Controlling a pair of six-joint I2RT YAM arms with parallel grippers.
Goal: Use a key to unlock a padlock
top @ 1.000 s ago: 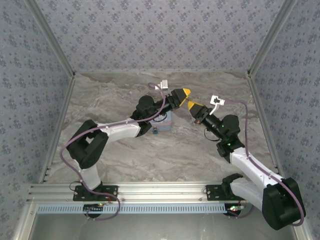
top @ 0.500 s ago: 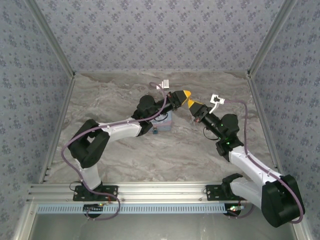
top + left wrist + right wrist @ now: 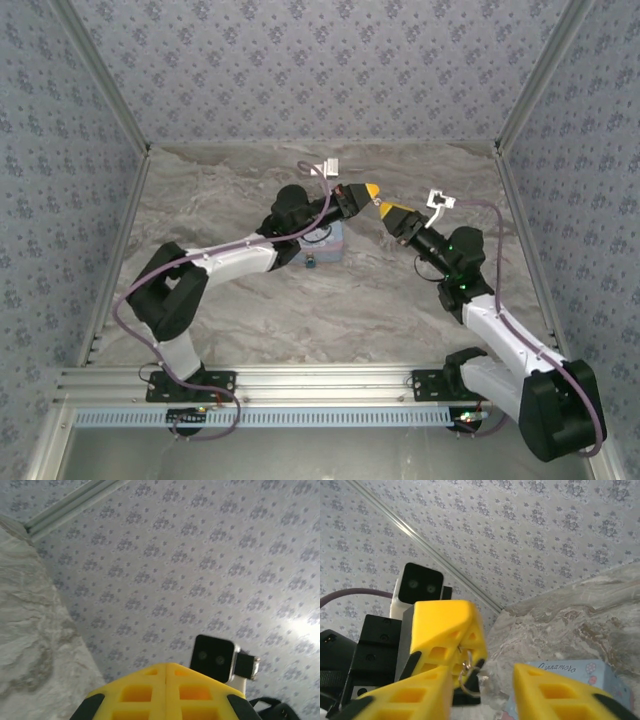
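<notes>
1. Top view: the left gripper (image 3: 370,189) and the right gripper (image 3: 386,208) are nose to nose, tips almost touching, over the far middle of the table (image 3: 220,320). The padlock (image 3: 312,262) is a tiny blue speck against the near side of the pale-blue tin (image 3: 330,240), just beside the left forearm. It sits nearer the bases than both grippers and to their left, and neither one touches it.
2. Left wrist view: the left gripper (image 3: 165,680) has its yellow fingers pressed flat together, with only a seam between them. What they pinch can't be told from here. The right arm's camera (image 3: 215,658) sits just past the tips.
3. Right wrist view: the right gripper (image 3: 484,672) is partly open, with nothing between its pads. Straight ahead, the left gripper (image 3: 462,647) is clamped on a small metal ring (image 3: 468,676) that dangles from its tips. Whether a key hangs on it, I can't tell. The tin (image 3: 570,677) lies low on the right.
</notes>
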